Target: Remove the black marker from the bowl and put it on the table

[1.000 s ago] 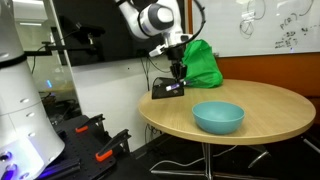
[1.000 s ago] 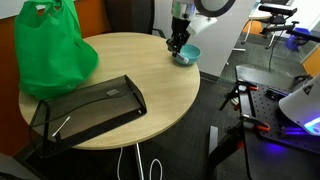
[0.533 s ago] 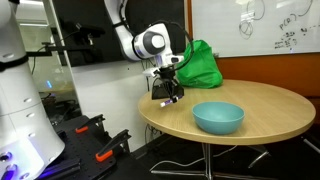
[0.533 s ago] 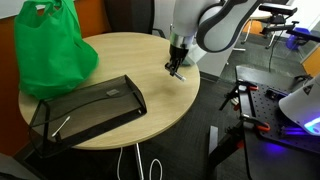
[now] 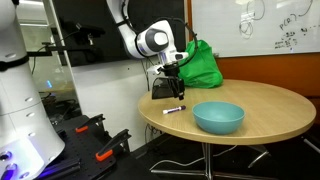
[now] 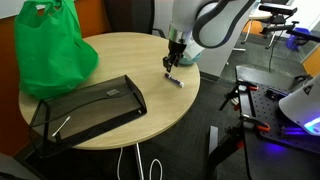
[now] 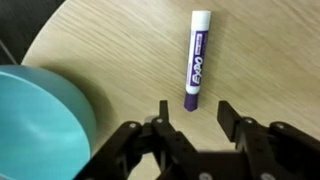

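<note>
We begin with the round wooden surface [image 5: 270,100], which carries everything here. At its far edge in an exterior view sits the green bag [image 5: 203,63]. Along another stretch of edge lies a flat black tray [image 6: 85,105], well apart from the work. The light-blue bowl [image 5: 218,116] stands upright near the rim of the surface. In the wrist view its curved wall [image 7: 35,130] shows no marker, though we see only part of the inside.

The gripper [image 7: 193,112] hangs just above the surface between the bowl and the edge. Its jaws stand apart with nothing between them, so we read it as released and empty. The black marker [image 7: 197,58] lies flat on the wood, beside the bowl but not touching it. Its dark end points toward the gripper and its lighter end points away. Both exterior views place it close to the rim of the surface [image 5: 174,109] [image 6: 175,81].

We judge the task as good as done — the marker is out of the bowl and resting on the surface. The risks lie in the withdrawal. The marker is round and near the edge, so a brush from one finger [image 7: 160,112] on the way up could set it rolling off. A sideways retreat could also nudge the light bowl — a straight lift looks safest to us.
</note>
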Motion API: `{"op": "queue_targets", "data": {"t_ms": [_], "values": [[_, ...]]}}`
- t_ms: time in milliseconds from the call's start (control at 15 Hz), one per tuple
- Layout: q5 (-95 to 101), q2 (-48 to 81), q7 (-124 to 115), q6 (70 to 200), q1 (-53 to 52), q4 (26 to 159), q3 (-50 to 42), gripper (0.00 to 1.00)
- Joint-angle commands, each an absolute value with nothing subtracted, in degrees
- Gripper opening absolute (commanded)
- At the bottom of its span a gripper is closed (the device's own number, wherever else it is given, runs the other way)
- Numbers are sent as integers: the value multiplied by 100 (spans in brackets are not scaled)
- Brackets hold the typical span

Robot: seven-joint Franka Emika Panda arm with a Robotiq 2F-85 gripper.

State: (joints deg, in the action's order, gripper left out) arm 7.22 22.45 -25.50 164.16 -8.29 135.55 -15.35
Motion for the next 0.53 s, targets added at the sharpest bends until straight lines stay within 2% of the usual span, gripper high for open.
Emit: {"op": "queue_targets", "data": {"t_ms": [0,133,467], "values": [[584,1428,-2098,15020,-551,13570,-1459,90],[875,1075,-2096,14063,-392,13414,-1481,100],[828,440,-1475,13517,116,13372,-1166,100]]}}
